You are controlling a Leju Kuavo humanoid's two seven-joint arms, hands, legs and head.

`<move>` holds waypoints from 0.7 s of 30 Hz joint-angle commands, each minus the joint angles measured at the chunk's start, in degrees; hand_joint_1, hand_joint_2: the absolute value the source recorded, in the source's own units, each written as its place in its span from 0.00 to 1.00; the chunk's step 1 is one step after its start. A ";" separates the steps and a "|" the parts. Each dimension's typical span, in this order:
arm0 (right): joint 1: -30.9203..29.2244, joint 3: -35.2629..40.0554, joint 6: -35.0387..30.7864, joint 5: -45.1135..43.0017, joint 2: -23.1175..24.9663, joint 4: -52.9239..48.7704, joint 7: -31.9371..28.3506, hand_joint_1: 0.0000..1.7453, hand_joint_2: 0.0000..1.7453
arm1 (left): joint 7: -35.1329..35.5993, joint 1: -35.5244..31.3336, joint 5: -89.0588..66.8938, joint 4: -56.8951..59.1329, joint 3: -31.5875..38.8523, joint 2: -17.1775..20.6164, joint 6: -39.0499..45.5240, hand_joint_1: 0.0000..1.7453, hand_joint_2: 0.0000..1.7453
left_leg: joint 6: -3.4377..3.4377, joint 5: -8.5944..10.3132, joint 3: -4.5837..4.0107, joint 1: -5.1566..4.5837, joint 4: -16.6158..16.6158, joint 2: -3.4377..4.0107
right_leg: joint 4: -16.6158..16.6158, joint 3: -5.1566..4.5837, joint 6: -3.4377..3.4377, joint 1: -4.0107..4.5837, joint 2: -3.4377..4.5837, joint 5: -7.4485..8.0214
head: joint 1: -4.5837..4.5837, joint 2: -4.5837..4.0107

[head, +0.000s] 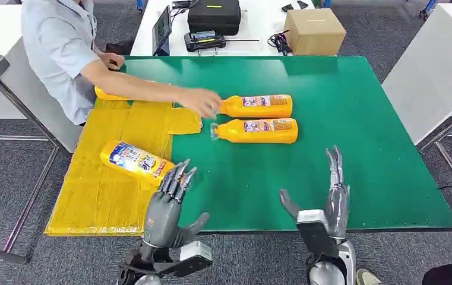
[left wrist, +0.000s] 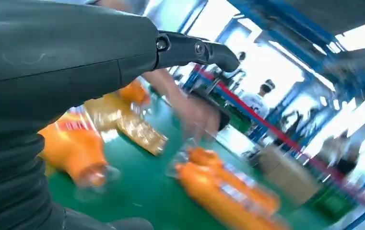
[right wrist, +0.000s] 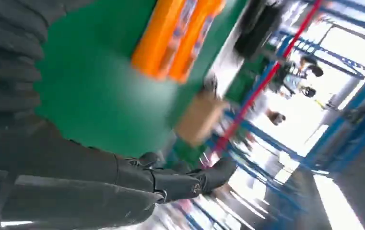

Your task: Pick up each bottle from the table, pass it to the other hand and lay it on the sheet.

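Two orange bottles lie side by side on the green table (head: 342,107): the far one (head: 258,106) and the near one (head: 258,131). A person's hand (head: 198,101) touches the far bottle's cap end. A third bottle with a blue and white label (head: 136,161) lies on the yellow sheet (head: 101,196). Another orange bottle (head: 106,94) peeks out behind the person's arm at the sheet's far edge. My left hand (head: 170,205) is open, fingertips high above the table. My right hand (head: 324,199) is open over bare green table, holding nothing. Both wrist views are blurred.
A person in a light blue shirt (head: 57,41) leans in from the far left. Behind the table stand a cardboard box (head: 314,31), a black case (head: 214,15) and a tablet (head: 162,28). A white table (head: 437,71) stands to the right.
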 commanded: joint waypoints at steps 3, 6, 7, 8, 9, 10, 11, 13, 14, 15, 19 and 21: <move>-2.84 0.68 -6.77 11.72 -5.24 8.13 5.26 0.00 1.00 | -5.17 0.06 15.01 2.71 3.55 -3.76 -2.00 0.00 1.00 | -0.05 -0.01 0.13 0.04 -0.05 0.10 | -0.08 0.12 -0.07 0.04 0.06 0.02 | -0.02 0.00; -4.80 0.59 -11.78 19.99 -7.24 11.93 8.41 0.00 1.00 | -7.60 1.10 20.55 0.91 2.80 -3.44 -2.78 0.00 1.00 | -0.11 -0.10 0.35 0.11 -0.08 0.22 | -0.16 0.34 -0.13 0.13 0.17 0.00 | -0.04 0.00; -5.86 1.48 -12.78 23.78 -8.56 13.89 9.79 0.00 1.00 | -8.13 1.23 21.85 0.60 2.57 -3.44 -2.68 0.00 1.00 | -0.09 -0.08 0.29 0.10 -0.07 0.22 | -0.14 0.28 -0.10 0.11 0.17 0.01 | -0.02 0.00; -6.50 1.41 -12.52 22.76 -8.86 14.86 10.14 0.00 1.00 | -8.63 1.33 23.21 0.41 2.30 -3.37 -3.01 0.00 1.00 | -0.05 -0.05 0.21 0.06 -0.06 0.19 | -0.11 0.19 -0.07 0.07 0.15 0.03 | -0.04 0.00; -7.05 1.66 -12.26 22.64 -9.34 15.97 10.09 0.00 1.00 | -9.09 1.47 24.21 0.12 2.12 -3.31 -3.11 0.00 1.00 | -0.08 -0.10 0.36 0.11 -0.07 0.23 | -0.16 0.35 -0.11 0.12 0.18 0.00 | -0.02 0.00; -7.51 2.14 -11.15 23.98 -10.12 17.08 10.69 0.00 1.00 | -9.36 1.55 24.93 -0.04 1.95 -3.24 -3.21 0.00 1.00 | -0.06 -0.06 0.24 0.08 -0.05 0.19 | -0.12 0.23 -0.08 0.09 0.15 0.02 | -0.02 0.00; -8.22 2.49 -11.49 26.36 -10.65 18.92 11.55 0.00 1.00 | -9.40 1.47 25.23 -0.16 1.65 -3.01 -3.32 0.00 1.00 | -0.09 -0.13 0.39 0.12 -0.05 0.26 | -0.14 0.38 -0.13 0.13 0.20 -0.02 | -0.04 0.00; -9.41 3.32 -11.25 28.57 -11.12 21.80 12.62 0.00 1.00 | -9.34 1.58 25.79 -0.44 1.81 -2.85 -3.22 0.00 1.00 | -0.09 -0.11 0.35 0.11 -0.03 0.26 | -0.13 0.35 -0.12 0.13 0.20 0.00 | -0.02 0.00; -9.81 3.71 -11.63 29.98 -11.30 22.72 13.38 0.00 1.00 | -9.34 1.56 25.81 -0.49 1.75 -2.73 -3.25 0.00 1.00 | -0.12 -0.14 0.44 0.14 -0.03 0.26 | -0.14 0.45 -0.15 0.16 0.20 -0.02 | -0.02 0.00; -10.37 4.23 -10.71 32.11 -11.66 23.84 15.01 0.00 1.00 | -9.34 1.63 25.81 -0.68 1.78 -2.62 -3.24 0.00 1.00 | -0.14 -0.15 0.50 0.15 -0.06 0.28 | -0.19 0.52 -0.17 0.17 0.21 -0.02 | -0.02 0.00; -10.37 4.23 -10.71 32.11 -11.66 23.84 15.01 0.00 1.00 | -9.34 1.63 25.81 -0.68 1.78 -2.62 -3.24 0.00 1.00 | -0.08 -0.04 0.20 0.06 -0.04 0.17 | -0.07 0.19 -0.09 0.07 0.12 0.02 | -0.02 0.00; -10.37 4.23 -10.71 32.11 -11.66 23.84 15.01 0.00 1.00 | -9.34 1.63 25.81 -0.68 1.78 -2.62 -3.24 0.00 1.00 | -0.09 -0.06 0.22 0.08 -0.03 0.10 | -0.08 0.23 -0.11 0.10 0.07 -0.01 | -0.02 0.00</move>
